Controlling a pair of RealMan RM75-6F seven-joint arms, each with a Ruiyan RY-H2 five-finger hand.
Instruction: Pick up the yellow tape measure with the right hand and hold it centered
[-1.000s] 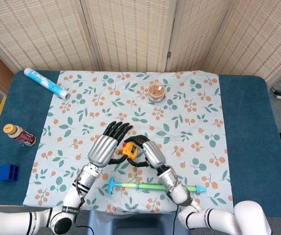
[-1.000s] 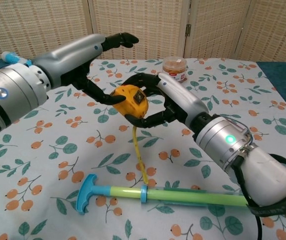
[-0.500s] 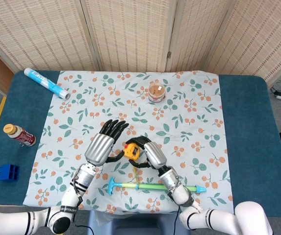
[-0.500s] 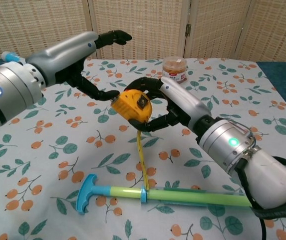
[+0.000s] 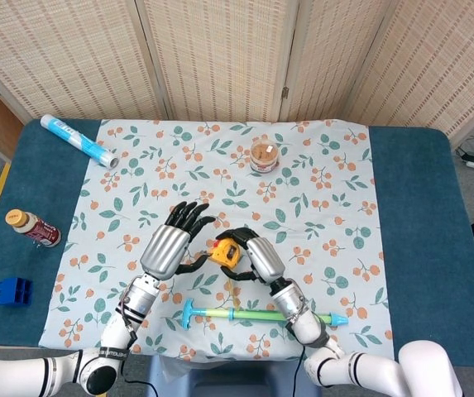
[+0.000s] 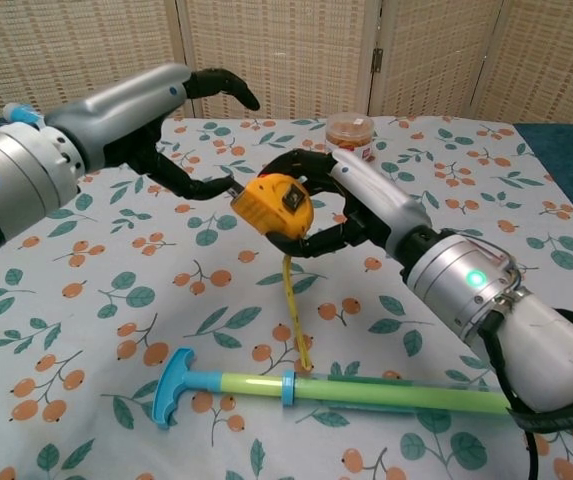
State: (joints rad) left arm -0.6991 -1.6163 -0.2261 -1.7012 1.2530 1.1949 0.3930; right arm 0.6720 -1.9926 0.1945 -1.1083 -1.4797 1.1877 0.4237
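My right hand (image 6: 351,208) grips the yellow tape measure (image 6: 278,205) above the flowered cloth, fingers wrapped around its body. A strip of yellow tape (image 6: 296,310) hangs from the case down toward the table. In the head view the tape measure (image 5: 227,252) sits at the centre front, with my right hand (image 5: 257,258) just right of it. My left hand (image 6: 181,130) is beside the case on the left, fingers apart and holding nothing; one fingertip reaches close to the case. The same left hand (image 5: 170,246) shows in the head view.
A green and blue pump-like stick (image 6: 326,388) lies on the cloth below the hands. A small brown jar (image 5: 263,155) stands at the back. On the blue surface at left lie a white tube (image 5: 78,141), a bottle (image 5: 31,228) and a blue block (image 5: 11,291).
My right hand has carried the tape measure a little to the right and turned it. The left hand has moved only slightly to the left, still beside the case.
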